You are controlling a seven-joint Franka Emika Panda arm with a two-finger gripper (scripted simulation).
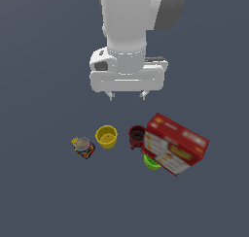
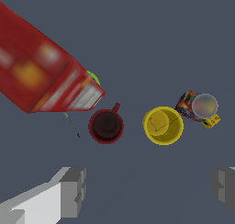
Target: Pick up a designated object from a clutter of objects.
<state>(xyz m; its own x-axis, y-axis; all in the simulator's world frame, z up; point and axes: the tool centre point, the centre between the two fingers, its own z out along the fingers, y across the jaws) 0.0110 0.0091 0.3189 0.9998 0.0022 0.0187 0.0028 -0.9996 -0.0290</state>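
Green cup (image 1: 151, 163): exterior view shows it on the worktop (image 1: 44, 192), mostly tucked under the tilted red cracker box (image 1: 176, 143), just beside the dark red mug (image 1: 136, 135). The hand (image 1: 127, 95) hangs above, open and empty; a good approach would come from the cup's exposed side, clear of the box. Wrist view: only 1 green sliver (image 2: 93, 76) shows past the box edge; rim and grasp width stay hidden. The yellow cup (image 2: 163, 125) is a decoy.
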